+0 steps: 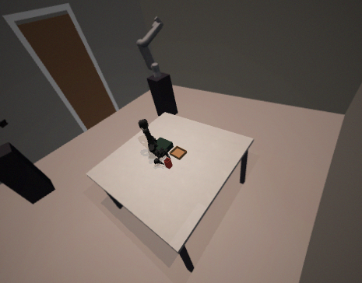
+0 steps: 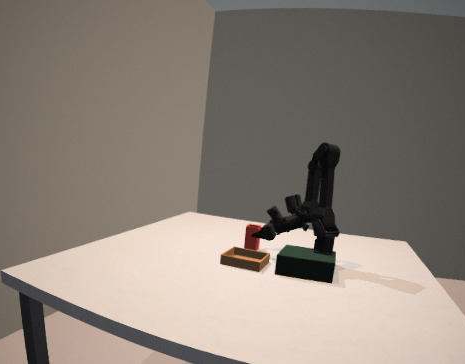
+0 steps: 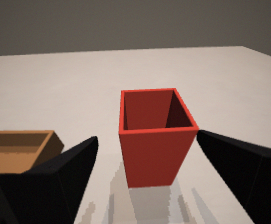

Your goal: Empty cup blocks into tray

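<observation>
The red cup (image 1: 168, 163) (image 2: 251, 244) (image 3: 151, 155) stands upright on the table. In the wrist view I see its open top and upper inner walls; its bottom is hidden and no blocks show. My gripper (image 1: 163, 159) (image 2: 257, 234) (image 3: 147, 137) is open and empty. Its fingertips are near the cup's rim, one on each side in the wrist view, with the right fingertip looking very close to the rim's corner. The shallow orange-brown tray (image 1: 178, 152) (image 2: 240, 262) (image 3: 11, 160) lies beside the cup, to the left in the wrist view. No blocks show in it.
A dark green box (image 1: 164, 143) (image 2: 304, 267) stands at the arm's base, beside the tray. The white table (image 1: 179, 210) (image 2: 140, 300) (image 3: 51, 95) extends beyond the cup. Two other arms on dark pedestals stand off the table in the top view.
</observation>
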`<state>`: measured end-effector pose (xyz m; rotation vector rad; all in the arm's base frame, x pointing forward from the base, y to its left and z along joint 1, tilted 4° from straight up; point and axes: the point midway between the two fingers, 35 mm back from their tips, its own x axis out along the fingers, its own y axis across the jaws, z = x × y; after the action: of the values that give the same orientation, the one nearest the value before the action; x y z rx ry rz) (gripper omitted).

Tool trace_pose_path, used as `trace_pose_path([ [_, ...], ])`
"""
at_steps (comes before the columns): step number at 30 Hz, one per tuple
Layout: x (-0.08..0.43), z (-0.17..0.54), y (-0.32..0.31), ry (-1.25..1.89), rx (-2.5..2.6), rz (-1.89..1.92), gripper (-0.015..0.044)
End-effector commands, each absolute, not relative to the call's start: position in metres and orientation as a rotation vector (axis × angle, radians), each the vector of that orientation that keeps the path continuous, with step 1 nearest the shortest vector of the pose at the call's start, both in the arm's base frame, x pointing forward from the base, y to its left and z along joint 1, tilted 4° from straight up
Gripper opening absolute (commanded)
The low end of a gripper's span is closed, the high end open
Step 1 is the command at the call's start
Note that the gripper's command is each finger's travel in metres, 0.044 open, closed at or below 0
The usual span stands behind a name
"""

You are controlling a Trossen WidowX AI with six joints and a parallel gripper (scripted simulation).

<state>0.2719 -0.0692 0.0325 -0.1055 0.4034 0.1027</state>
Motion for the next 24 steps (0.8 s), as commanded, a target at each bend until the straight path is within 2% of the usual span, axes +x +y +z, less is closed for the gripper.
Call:
trace_pose_path([
  [1, 0.278, 0.030, -0.070, 0.403, -0.101, 0.097, 0.0440],
  [24, 0.310, 0.016, -0.067, 0.401, -0.101, 0.097, 0.0440],
])
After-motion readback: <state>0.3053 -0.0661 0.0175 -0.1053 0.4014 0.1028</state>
